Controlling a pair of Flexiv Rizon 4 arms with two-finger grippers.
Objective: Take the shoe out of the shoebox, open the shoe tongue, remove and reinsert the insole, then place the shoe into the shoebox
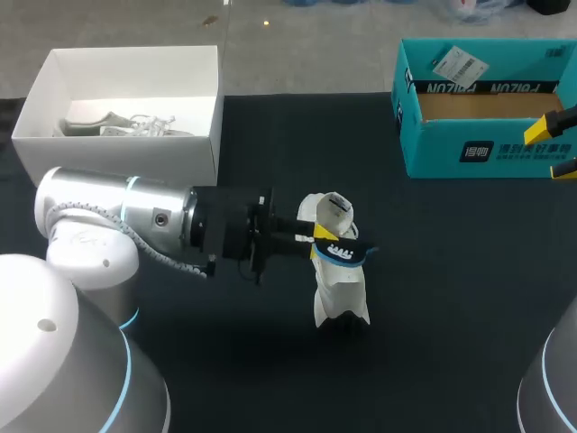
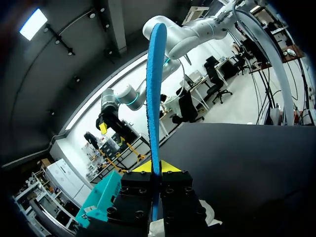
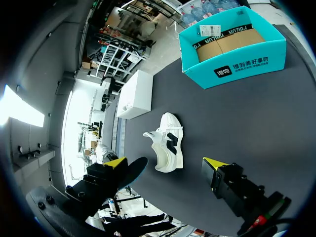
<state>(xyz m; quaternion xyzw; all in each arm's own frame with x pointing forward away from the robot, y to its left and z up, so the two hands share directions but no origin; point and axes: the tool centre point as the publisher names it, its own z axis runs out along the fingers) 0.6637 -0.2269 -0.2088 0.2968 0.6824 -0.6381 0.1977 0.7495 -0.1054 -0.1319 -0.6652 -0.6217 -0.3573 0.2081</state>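
Observation:
A white shoe (image 1: 339,290) stands in the middle of the black table, toe toward the back edge. My left gripper (image 1: 323,242) hovers just over its opening, shut on a thin insole (image 1: 344,252), dark on one face and blue on its edge. In the left wrist view the blue insole (image 2: 154,89) rises edge-on from between the closed yellow tips of the left gripper (image 2: 154,168). My right gripper (image 1: 559,146) is at the far right beside the teal shoebox (image 1: 487,155), open and holding nothing. The right wrist view has the shoe (image 3: 171,154) ahead of the right gripper (image 3: 165,163).
A white box (image 1: 135,56) at the back left holds another pale shoe (image 1: 117,124). The teal shoebox (image 3: 237,65) stands open at the back right with a paper tag on its flap. Black table (image 1: 451,298) stretches right of the shoe.

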